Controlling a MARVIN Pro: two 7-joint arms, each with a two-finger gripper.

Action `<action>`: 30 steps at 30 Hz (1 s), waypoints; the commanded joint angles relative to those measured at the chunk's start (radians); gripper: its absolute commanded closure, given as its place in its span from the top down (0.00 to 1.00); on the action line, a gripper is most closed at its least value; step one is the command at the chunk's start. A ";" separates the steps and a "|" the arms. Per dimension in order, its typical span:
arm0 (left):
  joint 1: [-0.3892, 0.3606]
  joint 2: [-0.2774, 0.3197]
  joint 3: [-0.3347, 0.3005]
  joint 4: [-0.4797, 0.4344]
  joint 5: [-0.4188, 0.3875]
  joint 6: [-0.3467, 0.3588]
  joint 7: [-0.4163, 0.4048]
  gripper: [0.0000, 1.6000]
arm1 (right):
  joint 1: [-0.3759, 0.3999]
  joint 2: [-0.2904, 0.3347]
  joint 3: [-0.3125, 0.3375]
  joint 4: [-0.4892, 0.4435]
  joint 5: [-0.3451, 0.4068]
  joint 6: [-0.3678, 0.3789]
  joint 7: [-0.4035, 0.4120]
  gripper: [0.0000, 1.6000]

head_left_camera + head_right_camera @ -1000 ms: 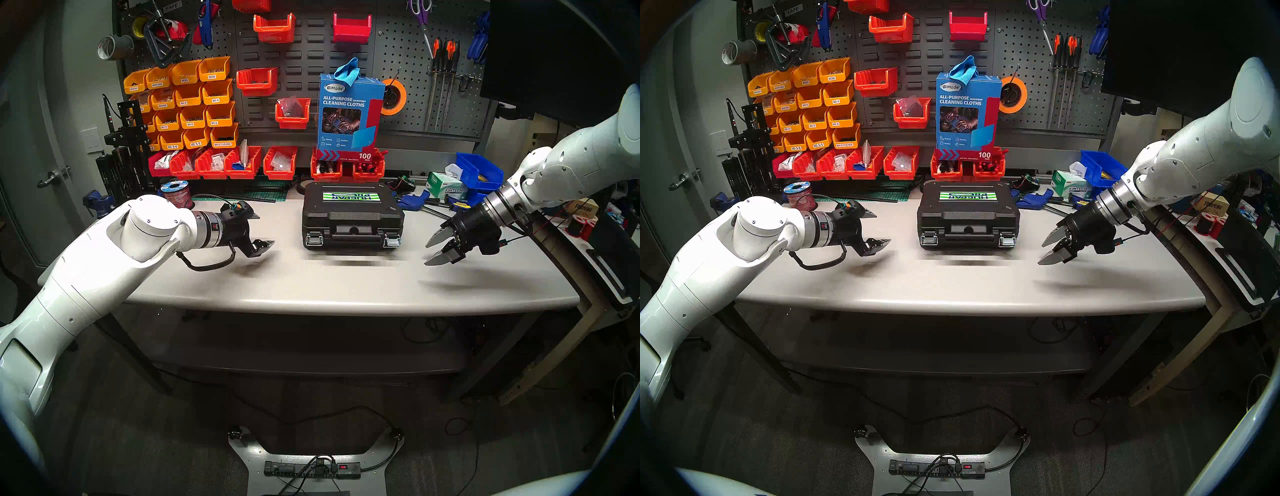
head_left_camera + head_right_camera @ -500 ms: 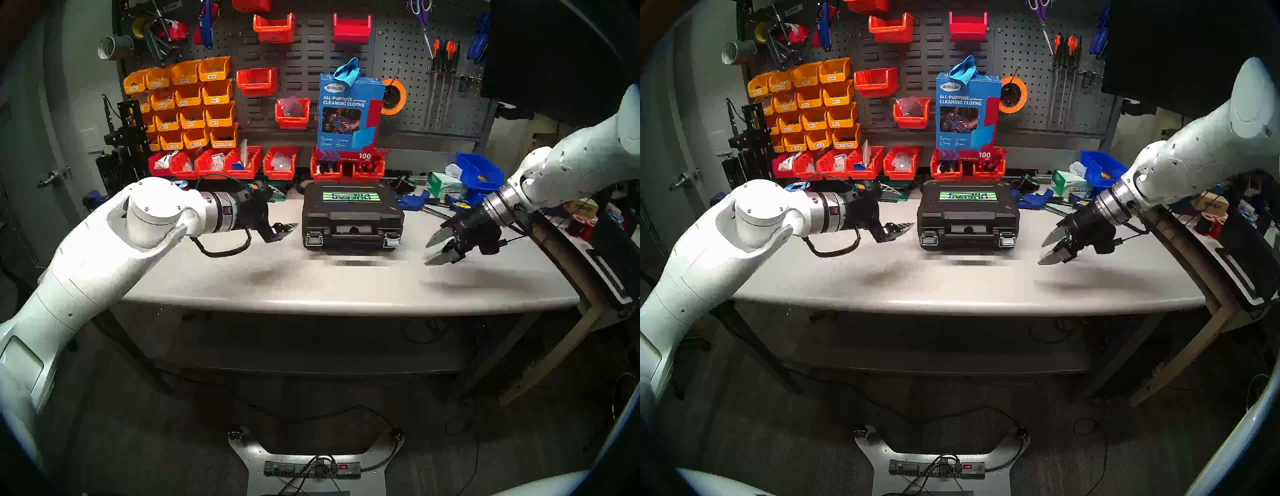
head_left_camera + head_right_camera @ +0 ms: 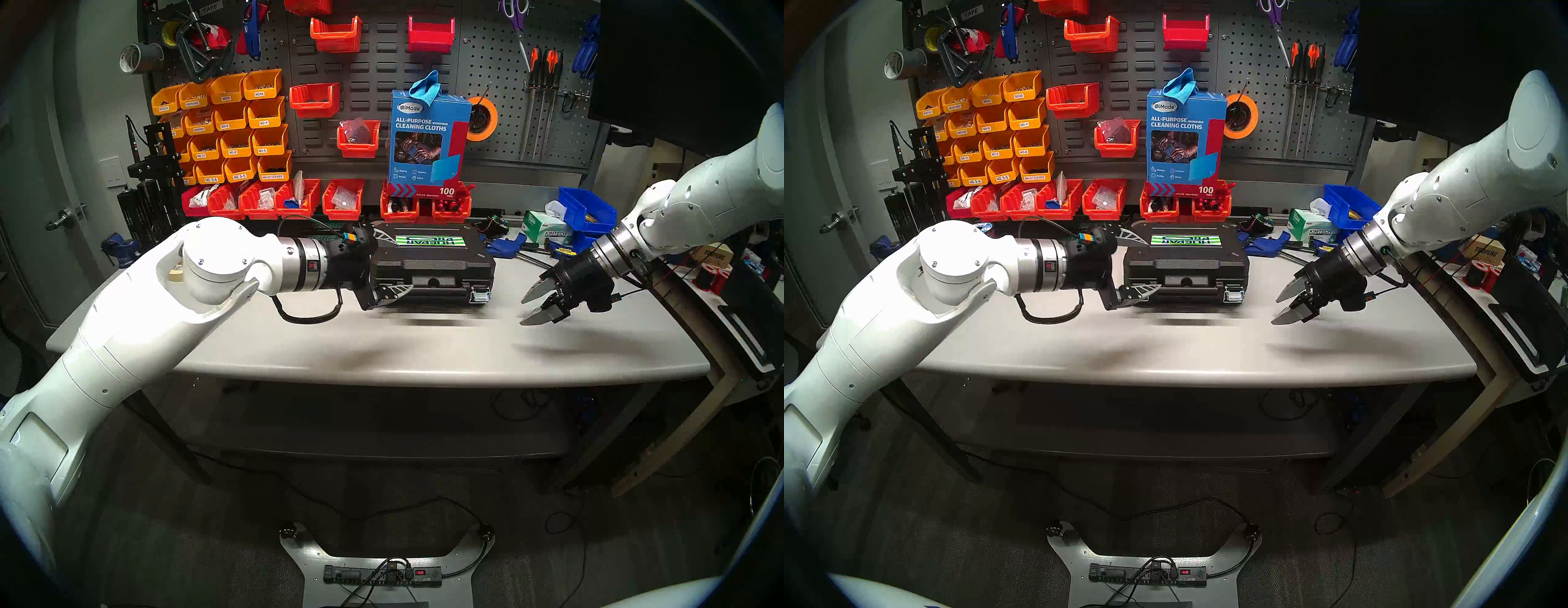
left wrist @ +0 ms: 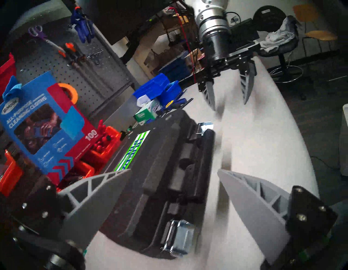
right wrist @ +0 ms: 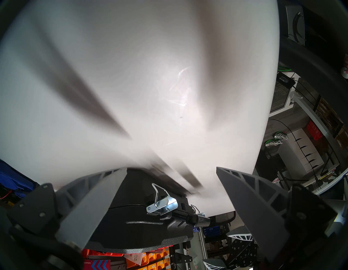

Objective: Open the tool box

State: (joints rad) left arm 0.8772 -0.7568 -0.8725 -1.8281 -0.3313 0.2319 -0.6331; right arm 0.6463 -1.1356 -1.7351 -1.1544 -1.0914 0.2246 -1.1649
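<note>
Item: tool box (image 3: pixel 432 265), black hard case, lid down, lying flat on the grey surface (image 3: pixel 424 348) at mid-frame in both head views, just in front of the row of red bins (image 3: pixel 399 206) and the blue cleaning-cloths box (image 3: pixel 428 140). Long axis runs left to right across the head views; the handle and latch side faces the lower edge of the frame, the striped label (image 3: pixel 429 241) sits toward the far edge and reads upside down. Head views: only the right-hand silver latch (image 3: pixel 480 294) shows, the other being covered by the left end effector (image 3: pixel 388 263), whose fingers stand wide apart, one at the case's upper left corner, one at its lower left front; contact cannot be told. Left wrist view: both latches show, the near latch (image 4: pixel 178 238) at lower centre and the far latch (image 4: pixel 204 127) above it, with the case (image 4: pixel 160 179) running diagonally from lower centre toward upper right between the spread fingers (image 4: pixel 90 203). Right wrist view: the case (image 5: pixel 141 222) fills the lower centre, one latch (image 5: pixel 162 204) with its wire bail raised off the body, a second latch end beyond it. Right end effector (image 3: pixel 536 305): fingers apart, holding nothing, above the surface at right of frame, well apart from the case.
</note>
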 commanded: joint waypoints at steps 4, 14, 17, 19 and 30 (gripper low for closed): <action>-0.013 -0.082 0.054 0.030 0.043 -0.041 0.018 1.00 | 0.008 -0.002 -0.001 0.001 -0.002 0.002 0.002 1.00; -0.013 -0.136 0.094 0.069 0.118 -0.040 0.108 1.00 | 0.008 -0.002 -0.001 0.001 -0.002 0.002 0.002 1.00; -0.012 -0.154 0.106 0.080 0.141 -0.038 0.141 1.00 | 0.008 -0.002 -0.001 0.001 -0.002 0.002 0.002 1.00; -0.012 -0.165 0.113 0.087 0.152 -0.037 0.159 1.00 | 0.008 -0.002 -0.001 0.001 -0.002 0.002 0.002 1.00; -0.025 -0.201 0.134 0.127 0.165 -0.021 0.180 0.00 | 0.008 -0.002 -0.001 0.001 -0.002 0.002 0.002 1.00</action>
State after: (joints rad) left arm 0.8765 -0.9259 -0.7307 -1.7001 -0.1619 0.1989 -0.4601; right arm 0.6463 -1.1356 -1.7351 -1.1545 -1.0915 0.2248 -1.1647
